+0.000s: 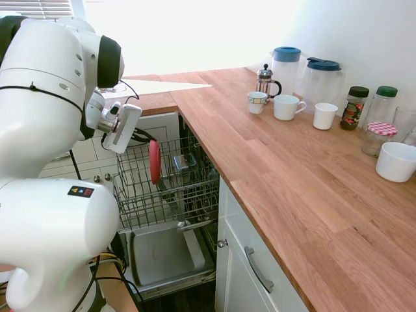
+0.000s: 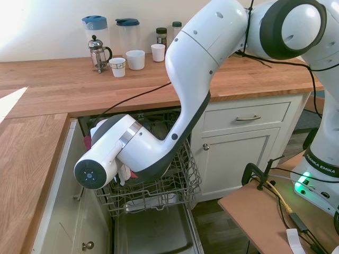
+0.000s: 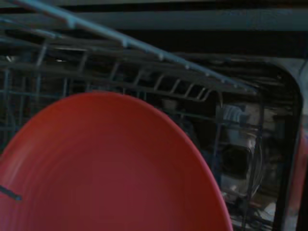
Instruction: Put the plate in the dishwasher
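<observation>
White cabinets and an oak worktop frame my view. Nearest, the dishwasher [image 1: 170,195] stands open, rack pulled out. I've got the plate [image 1: 155,162] upright on edge, down among the wires. I judge the gripper [image 1: 144,138] clenched on its rim. Remaining: seat it, release. Mugs [image 1: 286,107] sit beyond.
</observation>
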Controlling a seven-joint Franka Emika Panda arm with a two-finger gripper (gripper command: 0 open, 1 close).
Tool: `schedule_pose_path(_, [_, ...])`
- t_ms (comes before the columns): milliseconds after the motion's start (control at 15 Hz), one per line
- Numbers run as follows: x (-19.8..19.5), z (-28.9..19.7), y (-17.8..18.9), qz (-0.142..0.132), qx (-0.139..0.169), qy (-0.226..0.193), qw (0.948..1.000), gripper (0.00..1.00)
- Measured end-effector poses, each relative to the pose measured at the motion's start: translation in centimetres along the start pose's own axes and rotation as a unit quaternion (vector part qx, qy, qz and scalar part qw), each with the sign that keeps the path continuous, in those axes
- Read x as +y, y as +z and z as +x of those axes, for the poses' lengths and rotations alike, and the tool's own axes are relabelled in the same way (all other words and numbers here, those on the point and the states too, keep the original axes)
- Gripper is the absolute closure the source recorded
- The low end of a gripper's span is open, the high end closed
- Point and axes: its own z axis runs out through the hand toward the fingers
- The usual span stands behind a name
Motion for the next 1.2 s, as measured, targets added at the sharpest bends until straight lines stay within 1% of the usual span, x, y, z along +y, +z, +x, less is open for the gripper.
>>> schedule_pose_path(67, [-0.7, -0.1, 0.1, -0.001, -0.001, -0.007, 1.0, 0.0])
schedule_pose_path(200, [-1.8, -0.2, 0.8, -0.007, -0.011, -0.016, 0.9998, 0.0])
schedule_pose_path(400, [-2.1, 0.6, 0.9, -0.007, -0.028, -0.013, 0.9995, 0.0])
schedule_pose_path(467, [-1.8, 1.0, 0.6, -0.008, -0.042, -0.009, 0.9991, 0.0])
schedule_pose_path(533, [-1.5, 1.5, 0.2, -0.009, -0.063, -0.006, 0.9979, 0.0])
schedule_pose_path(733, [-0.5, 3.3, -0.8, -0.008, -0.124, 0.01, 0.9922, 0.0])
schedule_pose_path(800, [-0.2, 3.7, -1.1, -0.007, -0.147, 0.013, 0.989, 0.0])
schedule_pose_path(867, [0.3, 4.3, -1.7, -0.002, -0.175, 0.011, 0.9845, 0.0])
schedule_pose_path(1000, [2.0, 6.1, -3.1, 0.019, -0.231, 0.015, 0.9727, 0.0])
schedule_pose_path(1133, [5.0, 9.4, -4.1, 0.042, -0.268, 0.052, 0.9612, 0.0])
schedule_pose_path(1200, [7.0, 11.1, -3.9, 0.05, -0.284, 0.074, 0.9545, 0.0])
